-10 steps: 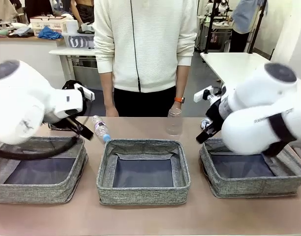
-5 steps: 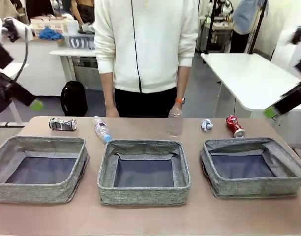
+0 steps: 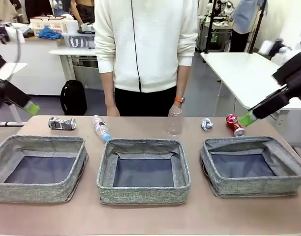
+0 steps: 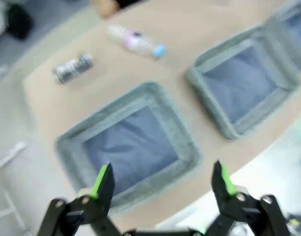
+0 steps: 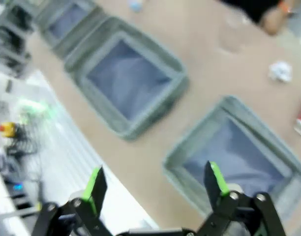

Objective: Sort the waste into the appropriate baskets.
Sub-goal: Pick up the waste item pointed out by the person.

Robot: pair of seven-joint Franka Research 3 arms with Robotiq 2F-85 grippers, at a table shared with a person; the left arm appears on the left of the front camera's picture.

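Along the table's far edge lie a crushed dark can point(image 3: 62, 123), a small clear bottle point(image 3: 100, 129) with a blue cap, a clear cup point(image 3: 174, 122), a white paper wad point(image 3: 206, 124) and a crushed red can point(image 3: 234, 125). Three grey baskets stand in a row: left point(image 3: 37, 191), middle point(image 3: 143, 194), right point(image 3: 254, 186). My left gripper point(image 3: 30, 106) hangs open, high off the table's left end. My right gripper point(image 3: 248, 118) is open high above the table. From above I see the left gripper point(image 4: 162, 179) over the left basket point(image 4: 185, 142), and the right gripper point(image 5: 155, 186) over the right basket point(image 5: 195, 130).
A person in a white sweater point(image 3: 145, 44) stands at the far side, hands down behind the table edge. Another white table point(image 3: 244, 73) is at the back right. Bare tabletop runs in front of the baskets.
Both arms have swung up and outward from low over the table, uncovering the cans. In the last half second the right gripper came back in toward the red can.
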